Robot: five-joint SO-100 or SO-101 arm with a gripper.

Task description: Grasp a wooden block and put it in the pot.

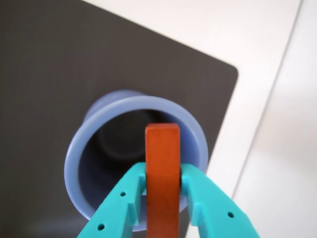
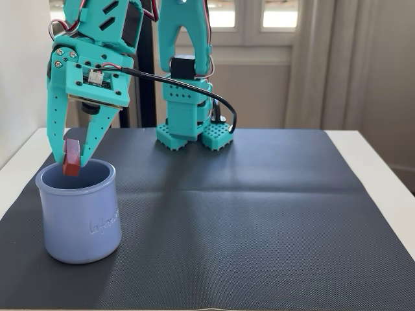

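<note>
My teal gripper (image 1: 163,176) is shut on the red-brown wooden block (image 1: 162,168), which stands upright between the jaws. It hangs right over the mouth of the lavender-blue pot (image 1: 79,153). In the fixed view the gripper (image 2: 72,154) holds the block (image 2: 72,157) just above the rim of the pot (image 2: 81,223), near the middle of the pot's mouth. The pot stands upright at the front left of the dark mat. Its inside looks empty in the wrist view.
The pot stands on a dark grey ribbed mat (image 2: 259,214) over a white table (image 2: 382,175). The arm's teal base (image 2: 191,133) stands at the mat's far edge. A black cable (image 2: 194,87) loops from the wrist to the base.
</note>
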